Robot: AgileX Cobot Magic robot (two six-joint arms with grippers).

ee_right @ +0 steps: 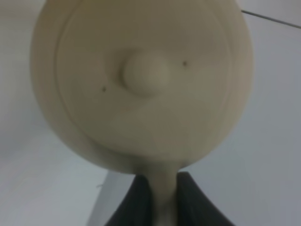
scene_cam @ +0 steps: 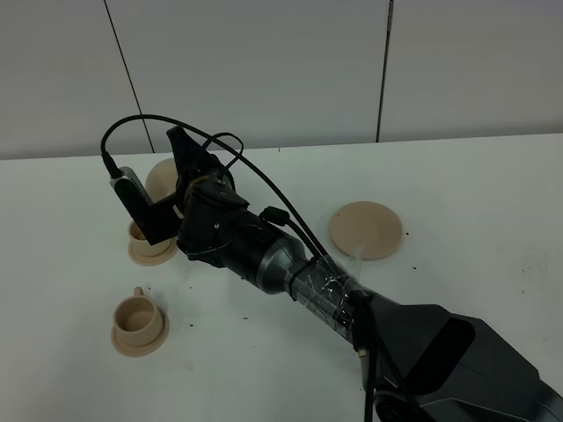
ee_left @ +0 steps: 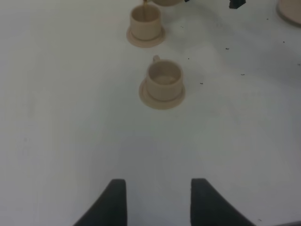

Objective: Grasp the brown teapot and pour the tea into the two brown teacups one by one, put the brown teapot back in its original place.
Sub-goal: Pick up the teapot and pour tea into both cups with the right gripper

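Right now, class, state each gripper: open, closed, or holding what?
Left gripper: open, holding nothing.
Right gripper: closed, holding the brown teapot.

In the high view the right arm (scene_cam: 264, 255) is covering most of the teapot (scene_cam: 161, 176) — only a tan curve is showing beside it. The arm is also blocking part of the far cup (scene_cam: 138, 231).

In the left wrist view the top edge is cutting off the teapot, the right edge is cropping the big saucer (ee_left: 290, 12), and the bottom edge is cutting the left gripper (ee_left: 158, 184) short. The dark specks (ee_left: 242, 74) are reading too small to tell.

In the right wrist view the teapot is filling the picture out of focus, its spout lying hidden behind the body — the handle inside the right gripper (ee_right: 163, 190) is smearing too.
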